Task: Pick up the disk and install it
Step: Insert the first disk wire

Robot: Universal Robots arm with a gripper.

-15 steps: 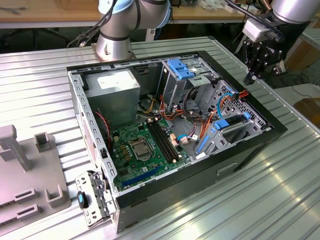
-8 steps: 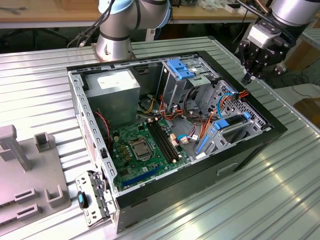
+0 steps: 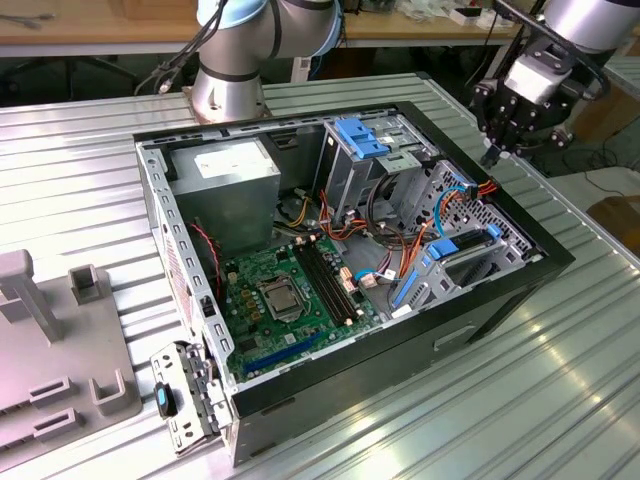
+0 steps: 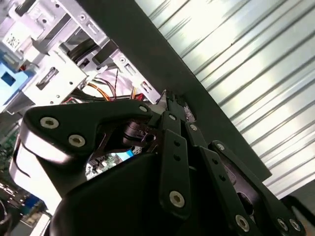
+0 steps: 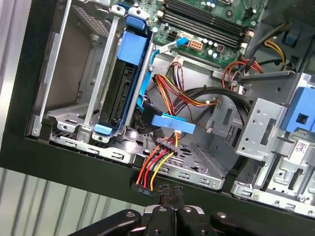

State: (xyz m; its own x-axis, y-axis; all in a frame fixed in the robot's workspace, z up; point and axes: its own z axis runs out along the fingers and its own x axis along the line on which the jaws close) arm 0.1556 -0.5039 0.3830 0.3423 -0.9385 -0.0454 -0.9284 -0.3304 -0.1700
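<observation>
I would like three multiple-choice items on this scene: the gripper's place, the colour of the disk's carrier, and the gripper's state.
1. The gripper hangs over: A the motherboard; B the case's rim; C the table.
2. The carrier framing the disk is: A red; B green; C blue.
3. The gripper is: A shut, empty; B shut on the disk; C wide open.
Key: 1 B, its tips sit above the rim; 2 C, blue plastic borders the dark body; 3 A, its tips meet on nothing.
</observation>
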